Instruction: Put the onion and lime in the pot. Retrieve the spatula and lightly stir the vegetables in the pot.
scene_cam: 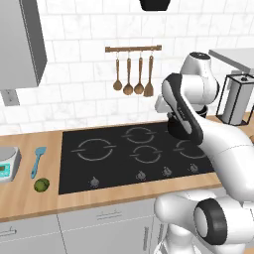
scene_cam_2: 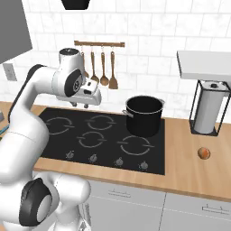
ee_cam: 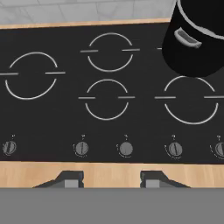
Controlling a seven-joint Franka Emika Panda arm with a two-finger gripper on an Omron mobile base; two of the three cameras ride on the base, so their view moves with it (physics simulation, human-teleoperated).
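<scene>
The gripper [ee_cam: 111,178] is hanging partly open and holding nothing above the stove [scene_cam: 99,168], maybe because the lime [scene_cam: 41,185] and spatula [scene_cam: 38,159] are lying on the tabletop [scene_cam: 30,198] left of the stove, while the pot [scene_cam_2: 144,115] is waiting on its back right burner.

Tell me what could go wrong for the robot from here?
The lime sits near the counter's front edge, so a clumsy grab might roll it off. The round orange thing, probably the onion, lies far on the other side, a long reach. The claw hangs empty above the stove knobs and might bump them when it swings across.
</scene>
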